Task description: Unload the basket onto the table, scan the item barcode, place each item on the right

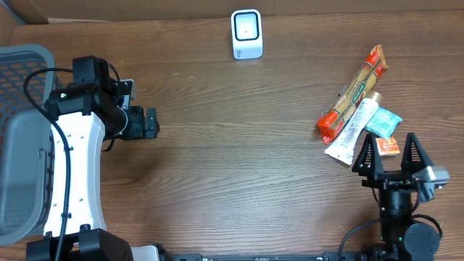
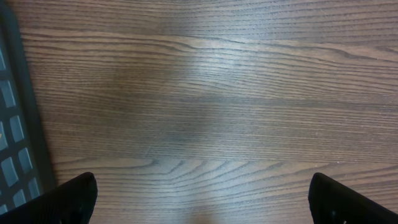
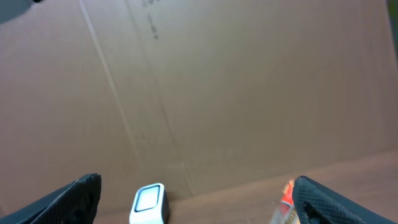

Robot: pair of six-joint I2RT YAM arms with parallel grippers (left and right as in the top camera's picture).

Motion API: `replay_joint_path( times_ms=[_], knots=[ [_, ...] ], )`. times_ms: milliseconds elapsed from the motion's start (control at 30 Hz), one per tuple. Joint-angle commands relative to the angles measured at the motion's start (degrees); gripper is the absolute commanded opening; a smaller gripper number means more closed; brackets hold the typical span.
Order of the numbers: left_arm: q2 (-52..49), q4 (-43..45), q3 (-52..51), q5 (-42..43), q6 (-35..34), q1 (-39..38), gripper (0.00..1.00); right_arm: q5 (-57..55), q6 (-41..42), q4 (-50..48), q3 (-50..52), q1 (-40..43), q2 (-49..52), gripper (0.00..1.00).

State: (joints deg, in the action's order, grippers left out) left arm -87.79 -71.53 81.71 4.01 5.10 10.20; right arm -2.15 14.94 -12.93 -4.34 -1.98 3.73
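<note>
A white barcode scanner (image 1: pixel 246 33) stands upright at the back of the wooden table and also shows low in the right wrist view as the scanner (image 3: pixel 149 204). At the right lie the items: a long red snack pack (image 1: pixel 355 93), a white tube (image 1: pixel 353 130), a teal packet (image 1: pixel 383 122) and a small orange packet (image 1: pixel 388 146). My right gripper (image 1: pixel 390 154) hovers open just in front of them, holding nothing, and the red pack (image 3: pixel 286 193) peeks beside its right finger. My left gripper (image 1: pixel 148 123) is open over bare wood at the left, empty (image 2: pixel 202 205).
A grey plastic basket (image 1: pixel 22 58) fills the far left, its wall (image 2: pixel 12 124) close to my left gripper. A brown cardboard wall (image 3: pixel 217 81) rises behind the scanner along the table's back edge.
</note>
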Motion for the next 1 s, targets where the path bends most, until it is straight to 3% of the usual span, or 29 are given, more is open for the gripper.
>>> replay_joint_path(
  times_ms=[0, 333, 967],
  knots=[
    [-0.1, 0.0, 0.1, 0.0, 1.1, -0.1, 0.99, -1.7, -0.2, -0.6, 3.2, -0.4, -2.0, 1.0],
    [-0.1, 0.0, 0.1, 0.0, 1.1, -0.1, 1.0, -1.8, -0.2, 17.7, 3.9, -0.4, -3.6, 1.0],
    [-0.1, 0.0, 0.1, 0.0, 1.1, -0.1, 1.0, -1.2, -0.2, 17.4, 3.9, -0.5, -3.6, 1.0]
  ],
)
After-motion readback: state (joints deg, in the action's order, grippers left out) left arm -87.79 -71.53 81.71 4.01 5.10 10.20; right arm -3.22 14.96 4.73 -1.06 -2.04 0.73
